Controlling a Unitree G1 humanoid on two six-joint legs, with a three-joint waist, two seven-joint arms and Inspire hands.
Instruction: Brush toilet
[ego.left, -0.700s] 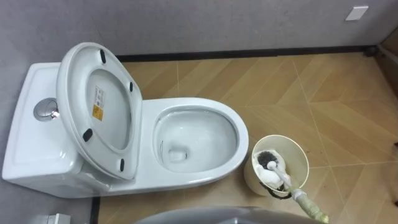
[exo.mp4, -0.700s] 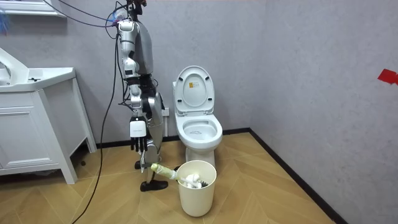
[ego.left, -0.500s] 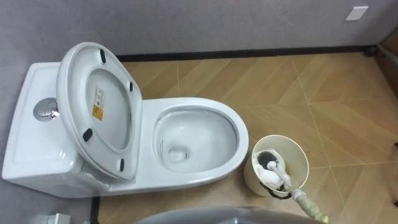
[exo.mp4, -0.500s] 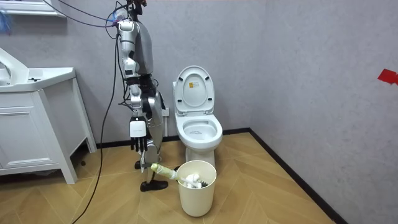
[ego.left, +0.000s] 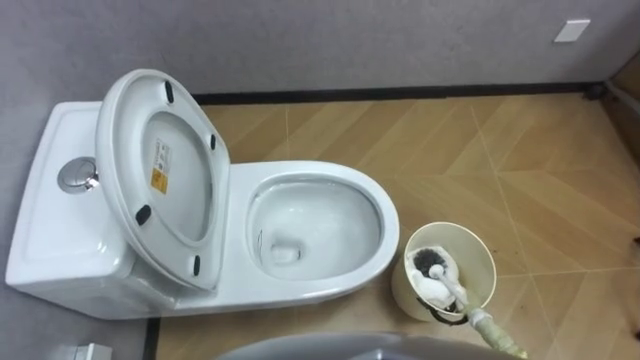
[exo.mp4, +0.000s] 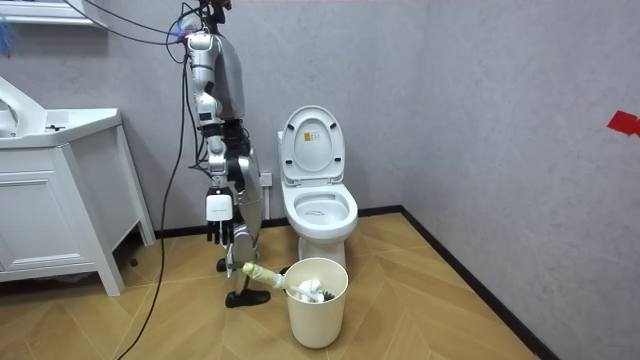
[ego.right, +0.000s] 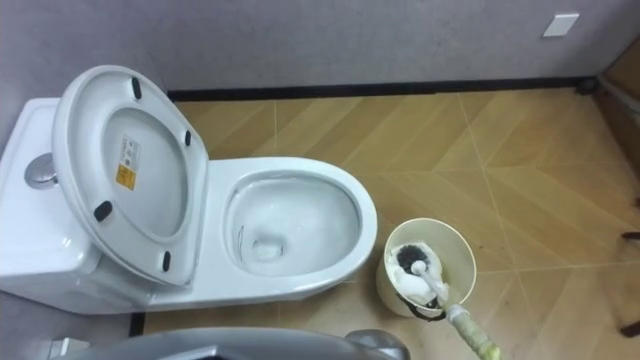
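The white toilet (ego.left: 385, 215) stands against the wall with its lid and seat (ego.left: 165, 175) raised and the bowl open. I stand beside it, at the room view's left of the toilet (exo.mp4: 320, 212), with the tank to my left. A cream bucket (ego.left: 487, 262) stands on the floor by the front of the bowl. The toilet brush leans in it, dark head (ego.left: 430, 262) down and pale handle (ego.left: 497, 333) sticking out towards me. My right hand (exo.mp4: 224, 232) hangs at my side above the handle (exo.mp4: 256, 270), fingers relaxed and holding nothing.
A white vanity cabinet (exo.mp4: 60, 200) stands at the room view's left. The chrome flush button (ego.left: 77, 176) sits on the tank. Wood floor stretches past the bucket (exo.mp4: 318, 310) to the grey walls.
The eye view has shifted slightly as my head moved. Toilet, bucket and brush stay where they were, and my right arm still hangs down.
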